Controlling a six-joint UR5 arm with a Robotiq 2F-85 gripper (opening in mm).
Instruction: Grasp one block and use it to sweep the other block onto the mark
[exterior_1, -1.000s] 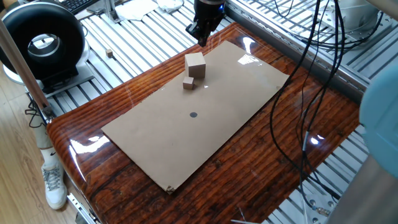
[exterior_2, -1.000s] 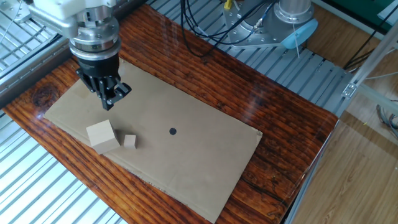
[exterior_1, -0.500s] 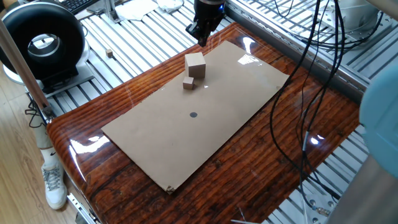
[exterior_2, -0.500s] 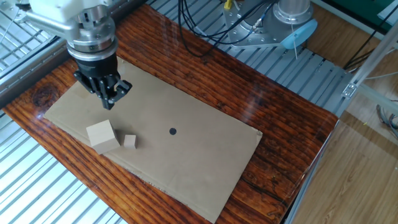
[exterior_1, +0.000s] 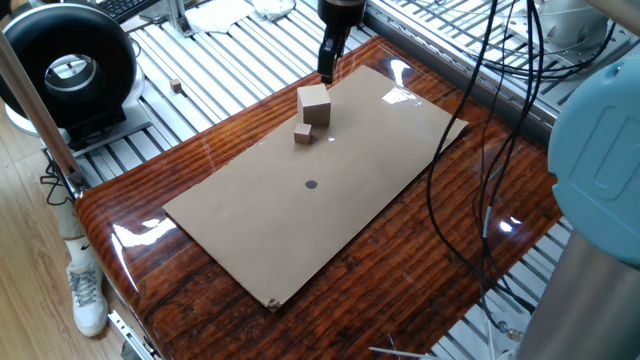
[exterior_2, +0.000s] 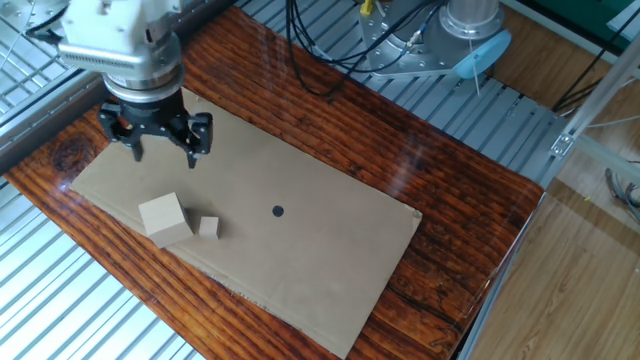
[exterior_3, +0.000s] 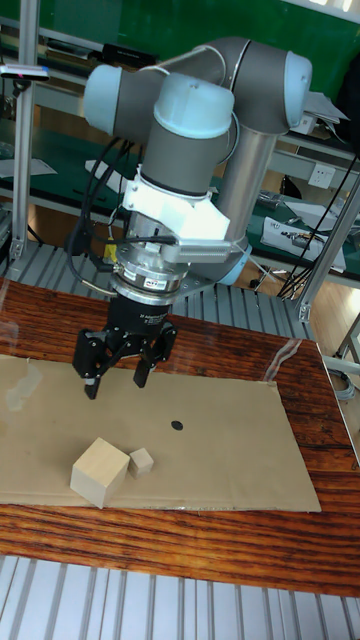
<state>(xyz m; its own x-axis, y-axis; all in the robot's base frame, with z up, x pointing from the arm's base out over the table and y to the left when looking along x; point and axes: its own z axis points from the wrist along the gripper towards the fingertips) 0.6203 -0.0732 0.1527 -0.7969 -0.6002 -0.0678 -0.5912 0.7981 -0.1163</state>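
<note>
Gripper (exterior_2: 155, 148) hangs above the cardboard sheet (exterior_2: 330, 240) with its jaws spread wide, holding nothing. The big pale cube (exterior_2: 164, 218) sits just beside the small brown cube (exterior_2: 208, 227); the dark dot (exterior_2: 278, 211) is further along

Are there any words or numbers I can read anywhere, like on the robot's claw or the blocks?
"Adaptive" can be read on the claw's body.
The claw has a small label above it, too blurred to read.
The big block, small block and cardboard sheet carry no writing, only a dark dot.
</note>
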